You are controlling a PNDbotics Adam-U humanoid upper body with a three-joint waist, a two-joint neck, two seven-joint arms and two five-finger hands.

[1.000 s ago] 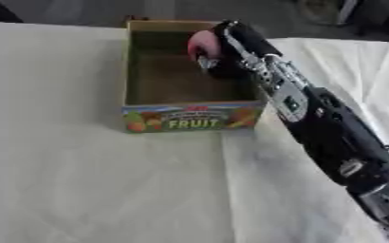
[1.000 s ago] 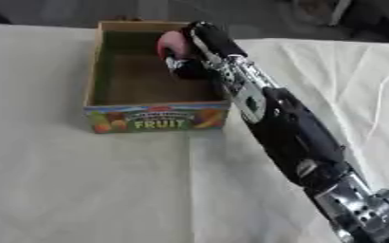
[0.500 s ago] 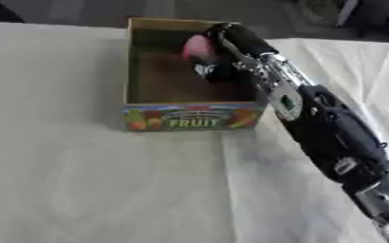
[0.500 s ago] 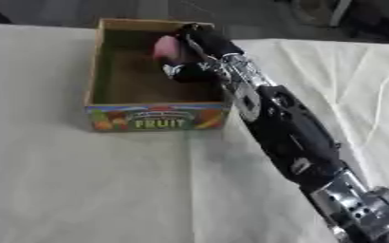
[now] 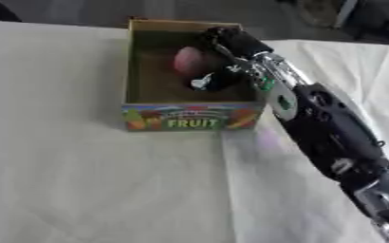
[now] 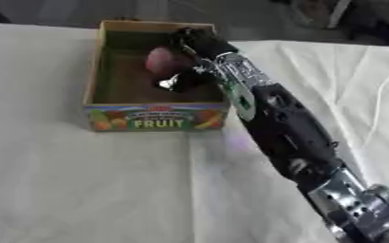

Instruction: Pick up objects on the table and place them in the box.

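Nearest us lies the white cloth (image 5: 106,190) over the table, bare on this side; our right arm (image 5: 330,137) crosses it from the lower right corner and runs up to the box (image 5: 189,121) with FRUIT printed on its front wall; our left hand shows in neither view.

Over the box's right side our right hand (image 5: 227,61) hangs inside the rim, its fingers (image 5: 204,81) curled down toward the box floor (one tip catches the light); the pink fruit (image 5: 187,60) sits within the box, toward the far wall, just beside those fingers. Whether they are closed on it or merely next to it we cannot tell, since the hand hides the contact; the fruit looks near the floor, so we judge the placing close to done.

The risks from here: if a finger is hooked round the fruit, lifting out could drag it back up or roll it over the rim; the wrist lies close to the right wall, so a sideways pull could catch the cardboard and shove or tip the box.
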